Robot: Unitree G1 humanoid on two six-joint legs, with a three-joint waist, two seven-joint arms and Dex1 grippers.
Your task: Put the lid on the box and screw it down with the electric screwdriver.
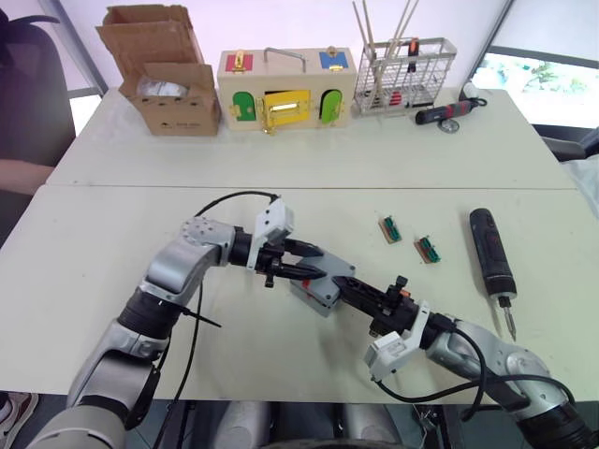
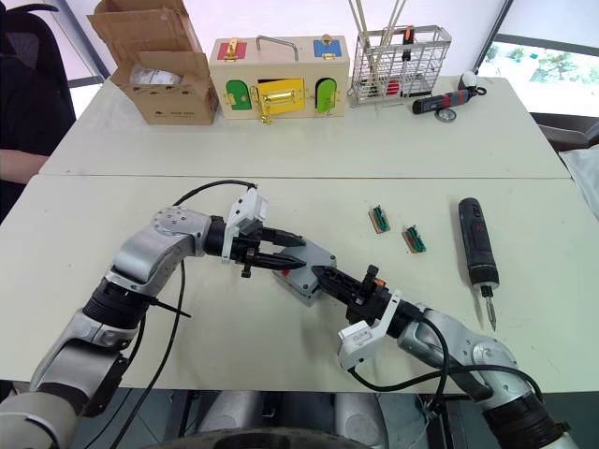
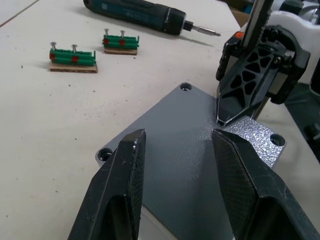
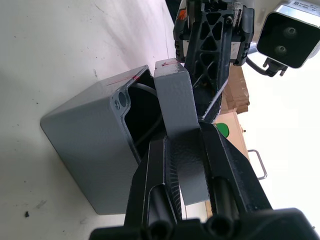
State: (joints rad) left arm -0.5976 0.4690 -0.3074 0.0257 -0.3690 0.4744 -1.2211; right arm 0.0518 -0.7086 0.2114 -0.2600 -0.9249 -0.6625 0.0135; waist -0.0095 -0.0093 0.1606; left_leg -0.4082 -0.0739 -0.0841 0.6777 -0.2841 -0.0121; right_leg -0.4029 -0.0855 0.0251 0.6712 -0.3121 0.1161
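My right fingers (image 4: 182, 150) pinched the lid (image 3: 195, 145), tilted over the box (image 4: 87, 145) mid-bench; my left fingers (image 3: 175, 150) stood spread above it. Released crooked, it could slip off, holes misaligned. The screwdriver (image 1: 492, 254) lay right.

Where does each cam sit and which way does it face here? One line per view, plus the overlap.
Left and right eye views: on the head, facing forward and down over the table; both arms show, meeting at the box.
Left wrist view: on the left wrist, along the open left gripper onto the lid; the right gripper shows too.
Right wrist view: on the right wrist, along its fingers pinching the lid, the box beneath.
Shared: lid; electric screwdriver in head and left wrist views.
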